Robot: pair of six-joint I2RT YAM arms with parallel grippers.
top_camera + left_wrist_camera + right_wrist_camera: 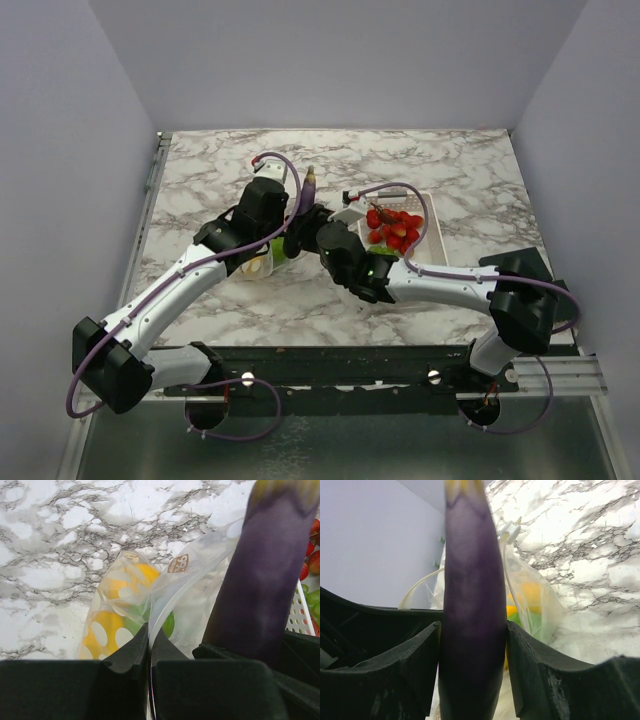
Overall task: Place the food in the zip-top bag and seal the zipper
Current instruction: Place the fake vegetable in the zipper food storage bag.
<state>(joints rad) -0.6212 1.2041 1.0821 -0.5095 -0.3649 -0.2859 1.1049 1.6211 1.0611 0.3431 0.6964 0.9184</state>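
Left gripper (149, 630): jaws pinched flat on a fold of the zip-top bag (190, 595), only film between them. Right gripper (474, 630): partly open around a purple eggplant (470, 570), a finger pressed to each flank, the yellowish tip pointing toward the table's far edge.

Bag lies near the middle of the table (450, 170), a little toward the left edge, its mouth turned toward the right arm. Inside it: yellow pepper (105, 625), orange (142, 575) and a green piece (167, 625). The zipper (210, 555) runs along the raised lip and looks unsealed. The eggplant stands just beside that lip (in or out of the mouth, I cannot tell).

Just right of the bag is the white basket (432, 215), with strawberries (395, 228) and green grapes (312, 600) in it, so loading looks partly done.

Hazards, as I judge them:
- Only one side of the mouth is held. The slack side could fold under the eggplant and block the way in.
- Pushing a long, stiff piece in could drag the light bag across the marble or pull the film out of the left pinch.
- The eggplant is smooth and held low on its body, so it may tip or slide if the hold eases early.
- If it rests lengthwise across the mouth, the zipper could not meet.
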